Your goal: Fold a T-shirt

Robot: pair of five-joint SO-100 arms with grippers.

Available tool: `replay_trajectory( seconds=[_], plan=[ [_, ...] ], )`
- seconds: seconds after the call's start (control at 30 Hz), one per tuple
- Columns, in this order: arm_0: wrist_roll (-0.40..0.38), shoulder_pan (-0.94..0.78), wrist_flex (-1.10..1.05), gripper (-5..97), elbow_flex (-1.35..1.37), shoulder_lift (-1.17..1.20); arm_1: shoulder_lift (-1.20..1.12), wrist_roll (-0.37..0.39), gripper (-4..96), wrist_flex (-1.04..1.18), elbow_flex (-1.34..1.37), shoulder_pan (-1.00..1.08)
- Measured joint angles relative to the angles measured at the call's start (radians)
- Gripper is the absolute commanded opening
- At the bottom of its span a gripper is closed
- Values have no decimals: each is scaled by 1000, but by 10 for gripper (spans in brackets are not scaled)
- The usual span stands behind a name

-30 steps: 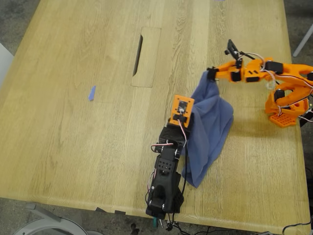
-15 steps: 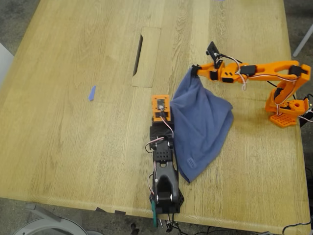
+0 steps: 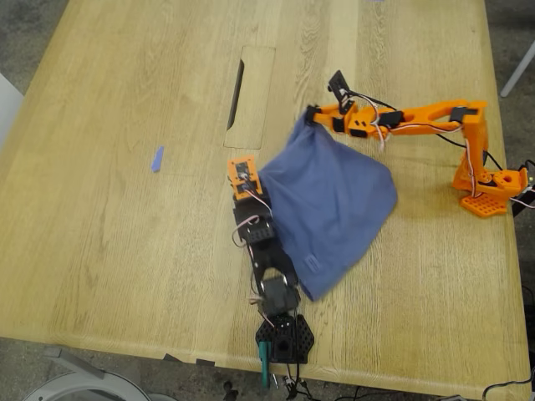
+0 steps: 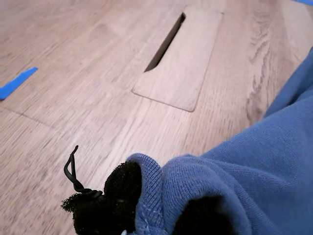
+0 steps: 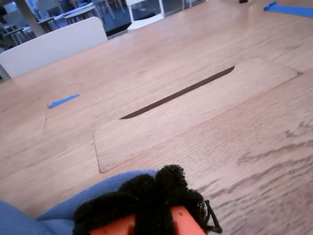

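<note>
Both end effectors pinch the T-shirt (image 3: pixel 330 196), stretched diagonally across the table (image 3: pixel 125 234).

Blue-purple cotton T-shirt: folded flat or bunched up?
Bunched, not folded: the blue-purple cotton T-shirt hangs stretched between my first gripper and second gripper.

Both our arms reach low over the table.
My first gripper (image 3: pixel 248 185) and my second gripper (image 3: pixel 311 115) are each clamped on cloth.
</note>
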Motion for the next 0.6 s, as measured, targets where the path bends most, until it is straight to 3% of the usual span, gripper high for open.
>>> replay_trajectory(
  seconds=[0.4,0.6],
  plan=[
    [-2,-61,-137,-1,-337,-376,-387,9,-3,-11,-489,64],
    [-2,-66,-202,-1,-541,-589,-491,18,-3,-77,-598,98]
  ],
)
